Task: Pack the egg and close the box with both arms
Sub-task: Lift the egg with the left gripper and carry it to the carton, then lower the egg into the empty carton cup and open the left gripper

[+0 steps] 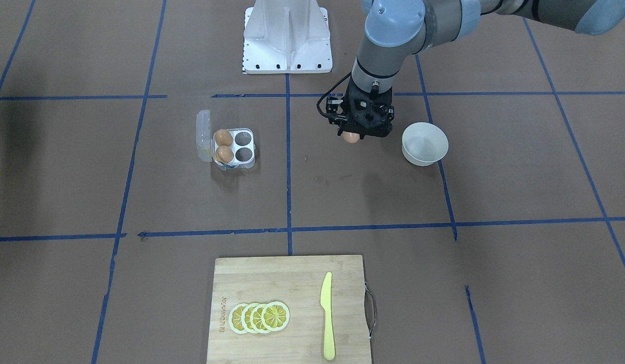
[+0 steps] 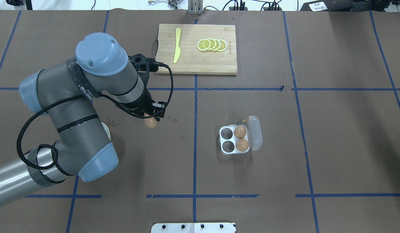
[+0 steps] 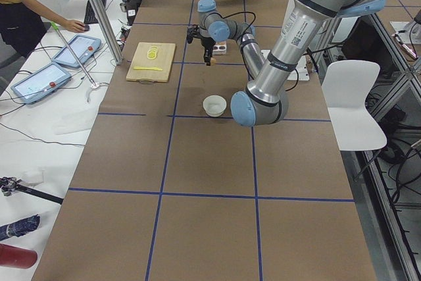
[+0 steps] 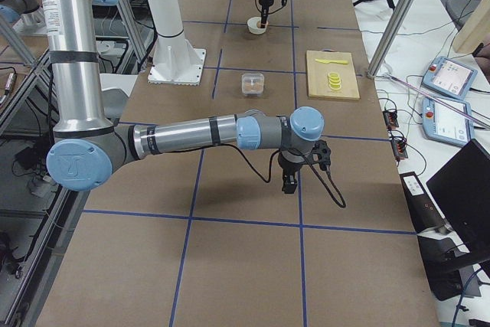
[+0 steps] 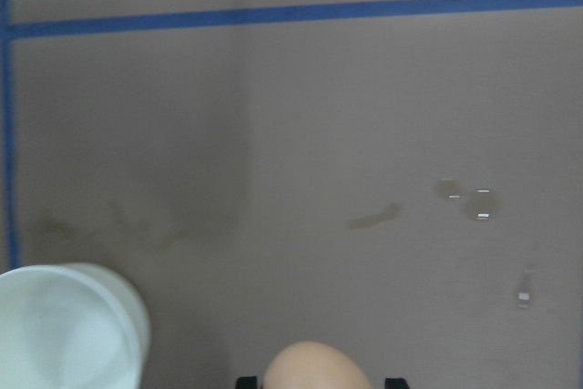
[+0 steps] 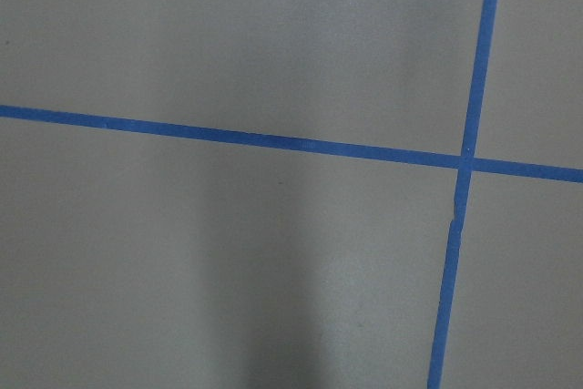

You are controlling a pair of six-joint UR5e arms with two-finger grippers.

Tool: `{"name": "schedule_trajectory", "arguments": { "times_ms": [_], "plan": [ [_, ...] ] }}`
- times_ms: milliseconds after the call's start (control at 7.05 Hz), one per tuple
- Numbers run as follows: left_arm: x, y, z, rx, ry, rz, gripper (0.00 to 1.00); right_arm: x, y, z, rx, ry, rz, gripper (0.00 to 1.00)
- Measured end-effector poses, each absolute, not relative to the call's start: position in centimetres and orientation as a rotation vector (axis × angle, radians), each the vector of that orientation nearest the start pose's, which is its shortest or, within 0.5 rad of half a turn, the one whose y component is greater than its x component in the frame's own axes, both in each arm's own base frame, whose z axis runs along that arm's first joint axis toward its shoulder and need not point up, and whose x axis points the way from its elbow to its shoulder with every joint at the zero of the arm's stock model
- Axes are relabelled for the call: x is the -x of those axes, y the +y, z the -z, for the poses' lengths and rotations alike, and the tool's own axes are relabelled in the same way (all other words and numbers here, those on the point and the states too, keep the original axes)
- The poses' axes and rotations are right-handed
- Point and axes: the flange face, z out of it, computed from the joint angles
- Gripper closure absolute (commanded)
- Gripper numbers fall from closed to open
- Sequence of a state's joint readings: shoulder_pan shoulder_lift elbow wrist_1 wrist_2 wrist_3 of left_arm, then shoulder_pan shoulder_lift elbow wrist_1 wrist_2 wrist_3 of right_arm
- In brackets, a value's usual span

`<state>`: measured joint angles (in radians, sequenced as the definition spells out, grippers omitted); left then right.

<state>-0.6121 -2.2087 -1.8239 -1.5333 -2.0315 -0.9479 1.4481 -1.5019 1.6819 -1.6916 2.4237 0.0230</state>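
A smooth, orange-brown egg (image 1: 351, 137) is pinched between the two fingers of the left gripper (image 2: 152, 116), a black open-frame tool on a grey and silver arm (image 2: 90, 97) with light-blue joint caps. The jaws are closed only to the egg's width, and the rounded lower end of the egg is left showing beneath them. In the left wrist view, the egg is seen at the bottom edge with a dark fingertip (image 5: 394, 382) on either side.

The egg is held above the table (image 1: 494, 177), which is covered in matt brown paper and gridded with blue tape. A round white bowl (image 1: 425, 144) with a plain, smooth wall stands just beside the gripper, on the side away from the box.

The box (image 1: 231, 147), a small carton of clear, glossy plastic with four round cells, sits well apart from the held egg, across a blue tape line. Its hinged see-through lid (image 1: 205, 135) is folded open. The two cells nearest the lid are filled by two brown eggs (image 1: 223, 145); the other two cells (image 1: 243, 144) are open.

Further off lies a rectangular wooden cutting board (image 1: 292, 283), with four overlapping lemon slices (image 1: 259, 317) and a yellow plastic knife (image 1: 326, 313) on it.

The right gripper (image 4: 291, 181) is seen only from the side, low over the paper, and it cannot be told whether it is open or closed.
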Motion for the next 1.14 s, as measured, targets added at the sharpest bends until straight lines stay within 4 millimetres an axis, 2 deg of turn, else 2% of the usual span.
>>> {"name": "schedule_trajectory", "arguments": {
  "times_ms": [568, 851, 1135],
  "plan": [
    [-54.6, -39.5, -13.8, -0.350, 1.116, -0.548, 1.00, 0.6, -52.2, -57.5, 0.005, -0.863, 0.120, 0.00],
    [-57.2, -37.7, -13.3, -0.445, 1.150, -0.588, 1.00, 0.6, -52.2, -57.5, 0.006, -0.863, 0.120, 0.00],
    [-59.2, -37.1, -13.8, -0.508, 1.184, -0.596, 1.00, 0.9, -52.2, -57.5, 0.009, -0.863, 0.125, 0.00]
  ]
}}
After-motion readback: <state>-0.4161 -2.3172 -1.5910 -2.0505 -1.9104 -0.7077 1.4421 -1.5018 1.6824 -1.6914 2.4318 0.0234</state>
